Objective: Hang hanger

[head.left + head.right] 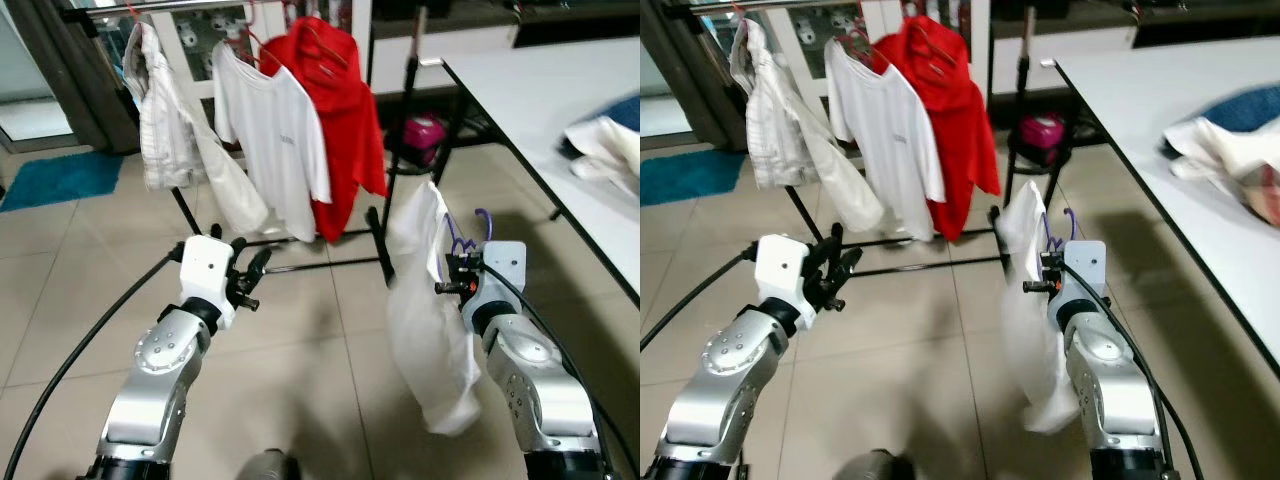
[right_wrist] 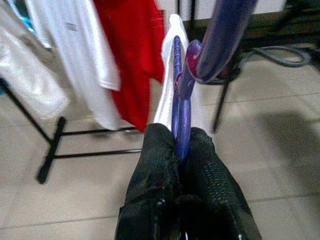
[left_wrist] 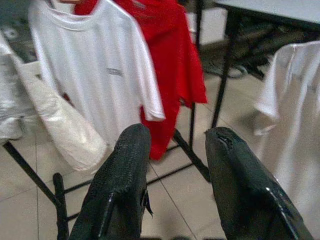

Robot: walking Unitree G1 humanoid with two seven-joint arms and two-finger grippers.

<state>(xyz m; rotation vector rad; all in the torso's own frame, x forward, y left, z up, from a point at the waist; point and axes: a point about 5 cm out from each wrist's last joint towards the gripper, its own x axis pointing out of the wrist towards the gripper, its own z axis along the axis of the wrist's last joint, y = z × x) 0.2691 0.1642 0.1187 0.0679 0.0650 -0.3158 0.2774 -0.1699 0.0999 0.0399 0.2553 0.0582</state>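
Purple hanger (image 2: 181,110) in right gripper (image 2: 181,150)

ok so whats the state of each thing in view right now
purple plastic hanger: clamped in right gripper, not on rack
white garment: draped on that hanger, hanging above floor
left gripper: open, holding nothing
white t-shirt: hung on rack
red shirt: hung on rack
pale jacket: hung on rack

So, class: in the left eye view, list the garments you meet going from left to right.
Pale jacket → white T-shirt → red garment → white garment on the purple hanger held by the right end effector.
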